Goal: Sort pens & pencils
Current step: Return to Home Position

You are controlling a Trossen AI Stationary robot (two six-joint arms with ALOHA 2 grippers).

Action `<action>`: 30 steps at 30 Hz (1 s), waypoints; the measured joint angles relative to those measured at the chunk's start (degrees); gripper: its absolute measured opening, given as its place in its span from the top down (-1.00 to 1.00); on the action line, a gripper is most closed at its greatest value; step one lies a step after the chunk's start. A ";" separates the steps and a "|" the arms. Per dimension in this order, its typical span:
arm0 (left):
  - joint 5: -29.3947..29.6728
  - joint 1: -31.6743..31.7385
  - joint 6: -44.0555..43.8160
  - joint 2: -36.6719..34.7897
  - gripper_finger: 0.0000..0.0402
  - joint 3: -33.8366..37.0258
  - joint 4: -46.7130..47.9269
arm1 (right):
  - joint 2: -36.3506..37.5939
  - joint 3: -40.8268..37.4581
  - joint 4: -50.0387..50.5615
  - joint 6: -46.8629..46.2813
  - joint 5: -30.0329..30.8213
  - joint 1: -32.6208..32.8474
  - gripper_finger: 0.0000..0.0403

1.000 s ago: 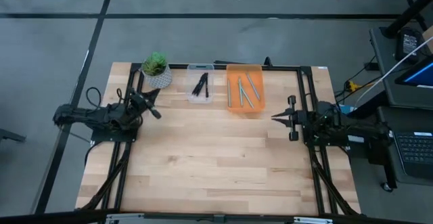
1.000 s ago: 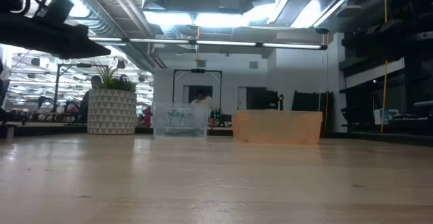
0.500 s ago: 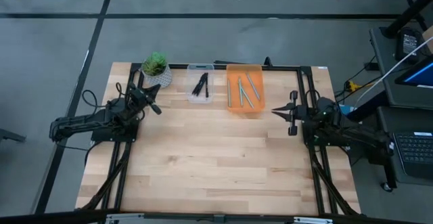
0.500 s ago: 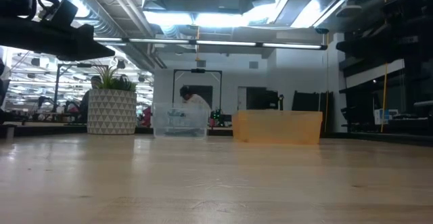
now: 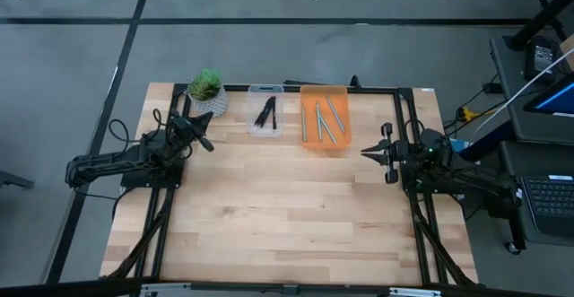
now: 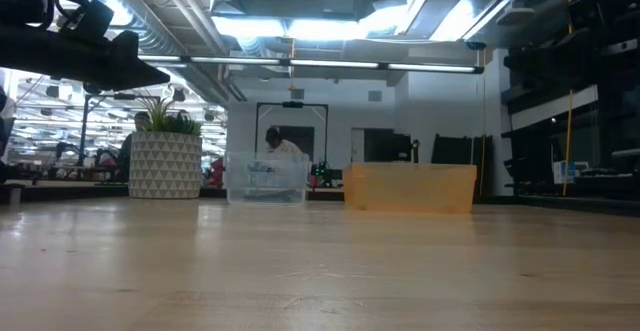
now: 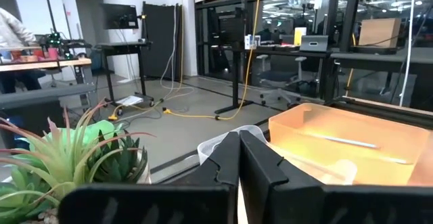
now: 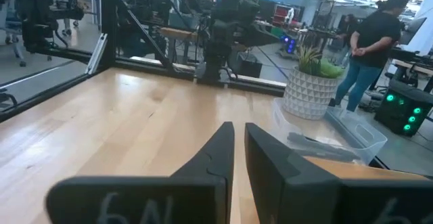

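Black pens (image 5: pixel 265 113) lie in a small clear bin (image 5: pixel 265 132) at the table's far edge. Pale teal-green pencils (image 5: pixel 325 120) lie in the orange bin (image 5: pixel 314 144) beside it. Two pencils show in the left wrist view. My left gripper (image 5: pixel 210 148) hovers shut near the potted plant, left of the clear bin; its fingers (image 7: pixel 239 135) meet. My right gripper (image 5: pixel 363 153) hovers shut to the right of the orange bin, pointing toward the table's left; its fingertips (image 8: pixel 239 126) are nearly together. Neither gripper touches anything.
A potted plant (image 5: pixel 206 91) in a white patterned pot stands at the far left corner, beside my left gripper. Bare wood (image 5: pixel 287 207) covers the table's middle and near half. Black frame rails (image 5: pixel 404 117) run along the sides. A person (image 8: pixel 369 48) stands beyond the table.
Both arms have shifted posture at the table's sides. My left gripper has drawn slightly toward the far edge, near the plant. My right gripper has swung a little toward the far edge and back. The pens and pencils have stayed in their bins.
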State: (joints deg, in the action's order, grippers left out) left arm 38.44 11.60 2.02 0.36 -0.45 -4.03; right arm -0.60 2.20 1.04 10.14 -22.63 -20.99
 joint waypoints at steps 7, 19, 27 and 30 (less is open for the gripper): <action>0.00 0.00 0.02 0.00 0.91 0.00 0.00 | 0.00 0.00 0.04 -0.01 0.00 0.00 0.80; 0.02 0.00 0.04 0.00 0.83 0.00 0.00 | 0.00 0.00 0.09 -0.03 0.02 0.00 0.80; 0.04 -0.02 0.04 0.00 0.87 0.00 0.00 | 0.00 0.00 0.11 -0.03 0.03 0.00 0.80; 0.03 0.00 0.06 0.00 0.89 0.00 0.00 | 0.00 0.00 0.11 -0.03 0.03 0.00 0.80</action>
State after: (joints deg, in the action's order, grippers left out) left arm 38.47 11.60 2.08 0.36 -0.45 -4.03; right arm -0.60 2.20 1.15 10.11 -22.60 -20.99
